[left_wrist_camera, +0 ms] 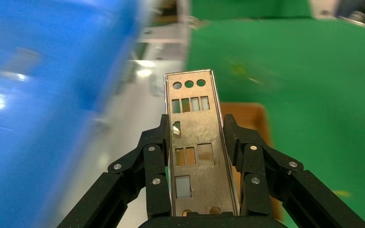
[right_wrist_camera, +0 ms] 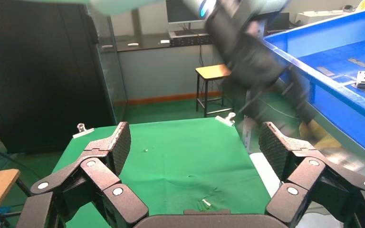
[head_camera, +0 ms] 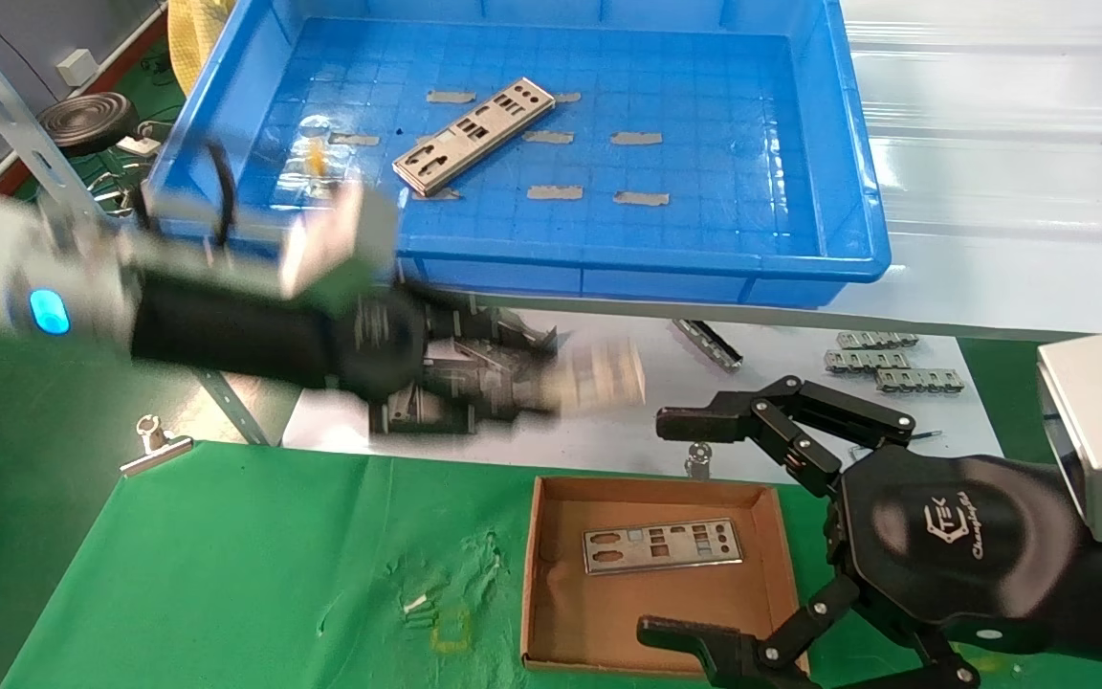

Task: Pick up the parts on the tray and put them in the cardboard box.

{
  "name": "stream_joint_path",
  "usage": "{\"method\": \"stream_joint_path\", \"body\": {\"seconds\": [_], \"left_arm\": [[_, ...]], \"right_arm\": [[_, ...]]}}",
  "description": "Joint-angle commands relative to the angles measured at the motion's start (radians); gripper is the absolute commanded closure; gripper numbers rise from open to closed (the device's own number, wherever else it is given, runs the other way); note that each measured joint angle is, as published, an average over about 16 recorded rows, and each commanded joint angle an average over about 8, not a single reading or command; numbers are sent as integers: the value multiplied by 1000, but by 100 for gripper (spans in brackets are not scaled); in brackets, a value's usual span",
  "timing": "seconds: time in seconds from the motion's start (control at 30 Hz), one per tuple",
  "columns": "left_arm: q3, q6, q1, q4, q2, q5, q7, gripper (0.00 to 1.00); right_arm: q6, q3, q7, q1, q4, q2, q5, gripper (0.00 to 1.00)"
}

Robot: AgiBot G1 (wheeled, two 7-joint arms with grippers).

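The tray (head_camera: 828,191) sits at the back of the desk (head_camera: 991,144), one plate (head_camera: 474,134) lying in it left of centre. The box (head_camera: 551,593) lies in front, another plate (head_camera: 663,545) in it. Between them the left hand (head_camera: 551,368) carries a third plate (left_wrist_camera: 197,142). The right hand (head_camera: 680,526) is over the box's right side.

Bright blue tray (head_camera: 828,144), floor ruled in a square grid, dotted with small grey tape strips (head_camera: 636,138). Silver-grey plate (head_camera: 473,133) on that floor, punched with square, round and slot cut-outs. Same silver-grey and same punched pattern on the plate (left_wrist_camera: 194,142) between the black fingers of the left pincer (left_wrist_camera: 195,137). Plain brown cardboard box (head_camera: 651,493), another silver-grey plate (head_camera: 662,545) inside. Green cloth (head_camera: 226,565) over the bench. Black right pincer (head_camera: 680,526), pads (right_wrist_camera: 121,146) finely cross-hatched.
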Motion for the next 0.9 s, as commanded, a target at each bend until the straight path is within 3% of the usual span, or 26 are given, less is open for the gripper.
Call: {"method": "stream_joint_path", "body": {"seconds": [0.03, 0.2, 0.5, 0.73, 0.77, 0.9], "left_arm": [[43, 0, 65, -92, -30, -47, -7, 100], [101, -57, 150, -113, 3, -44, 74, 100], [130, -252, 226, -3, 183, 18, 247, 100], [173, -330, 255, 37, 253, 33, 268, 100], [183, -340, 259, 31, 254, 33, 264, 96], [217, -377, 275, 1, 256, 21, 262, 46]], "right_arm": [[0, 0, 0, 0, 0, 0, 0, 0], [0, 0, 0, 0, 0, 0, 0, 0], [0, 0, 0, 0, 0, 0, 0, 0], [0, -1, 0, 0, 0, 0, 0, 0], [0, -1, 0, 0, 0, 0, 1, 0], [0, -1, 0, 0, 0, 0, 1, 0]]}}
